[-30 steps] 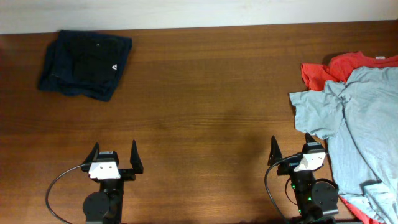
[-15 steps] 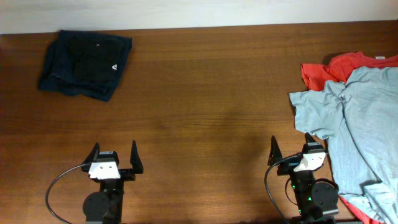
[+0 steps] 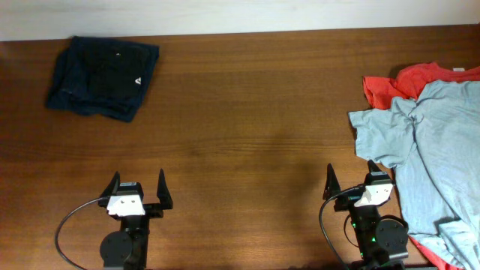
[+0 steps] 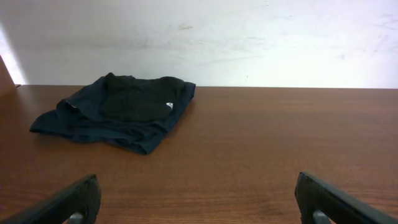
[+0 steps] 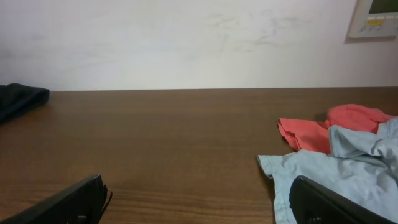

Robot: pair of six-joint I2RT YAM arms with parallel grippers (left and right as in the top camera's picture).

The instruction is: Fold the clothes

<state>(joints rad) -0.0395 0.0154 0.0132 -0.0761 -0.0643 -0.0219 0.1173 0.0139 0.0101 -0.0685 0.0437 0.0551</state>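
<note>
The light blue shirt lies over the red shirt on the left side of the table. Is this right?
Not quite. The light blue shirt lies over the red shirt on the right side of the table, not the left, as the overhead view shows.

A plain workroom, it seems. Behind the wooden table [image 3: 240, 112] rises a bare white wall [image 5: 186, 43] bearing a control panel [image 5: 376, 18].

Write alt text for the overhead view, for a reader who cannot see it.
A wooden table holds a pile of dark clothes far left and a crumpled light blue shirt over a red shirt at right. The left gripper and right gripper sit open and empty at the near edge.
</note>
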